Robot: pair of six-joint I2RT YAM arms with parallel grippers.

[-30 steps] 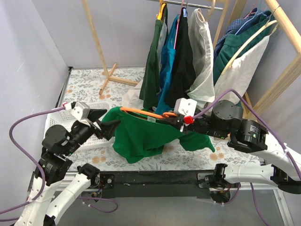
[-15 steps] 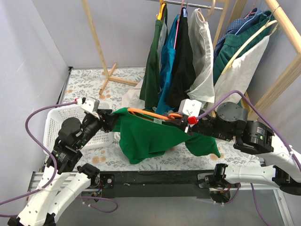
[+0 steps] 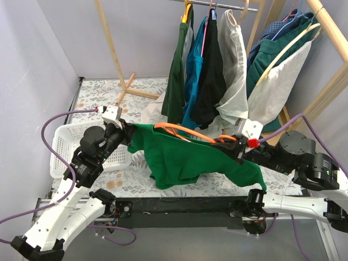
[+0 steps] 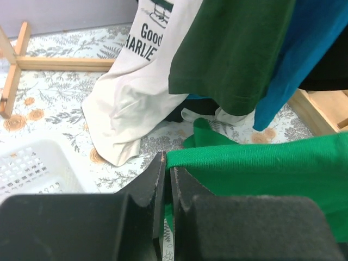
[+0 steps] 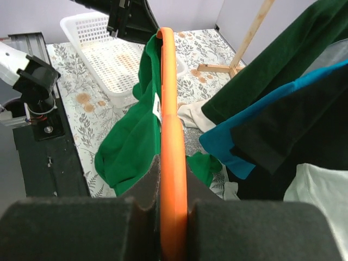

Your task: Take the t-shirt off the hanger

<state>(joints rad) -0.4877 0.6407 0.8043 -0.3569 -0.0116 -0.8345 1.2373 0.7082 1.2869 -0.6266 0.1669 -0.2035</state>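
- The t-shirt [image 3: 185, 160] is held above the table [image 3: 98, 97], draped over the orange hanger [image 3: 179, 130].
- Its edge is pinched between the closed fingers of the left gripper [image 4: 167, 166].
- The hanger is clamped by the right gripper [image 5: 173, 169].

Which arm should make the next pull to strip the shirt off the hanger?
Left, probably. The left gripper is shut on an edge of the green t-shirt and looks free to drag it away, while the right gripper clamps the orange hanger and serves best as the anchor.
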